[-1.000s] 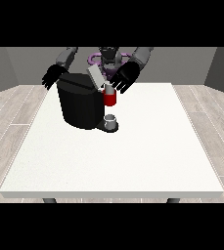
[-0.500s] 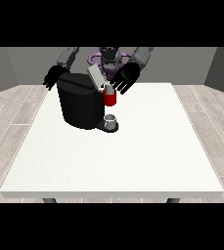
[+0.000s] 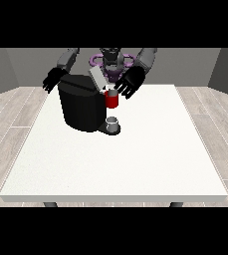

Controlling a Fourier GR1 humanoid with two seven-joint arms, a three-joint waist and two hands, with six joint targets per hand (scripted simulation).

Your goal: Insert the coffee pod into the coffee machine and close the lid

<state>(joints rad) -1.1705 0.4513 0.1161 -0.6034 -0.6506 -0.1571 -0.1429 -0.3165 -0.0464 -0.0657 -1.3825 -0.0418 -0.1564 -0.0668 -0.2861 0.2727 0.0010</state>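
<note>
Left of the coffee machine [image 3: 83, 107], the hand at the view's left [image 3: 53, 79] hangs with fingers spread, holding nothing. The lid [image 3: 96, 78] stands tilted open. The coffee pod [image 3: 112, 99] sits at the machine's right front, so insertion looks about done. Just right of it, the hand at the view's right [image 3: 129, 82] has fingers apart; next comes pressing the lid down.

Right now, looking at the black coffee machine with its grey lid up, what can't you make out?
- Front view: whether a pod sits in the red holder; too small to tell.
- Fingers of the hand at the view's left: partly behind the black coffee machine.
- Table legs: cut off by the picture's bottom edge.
</note>
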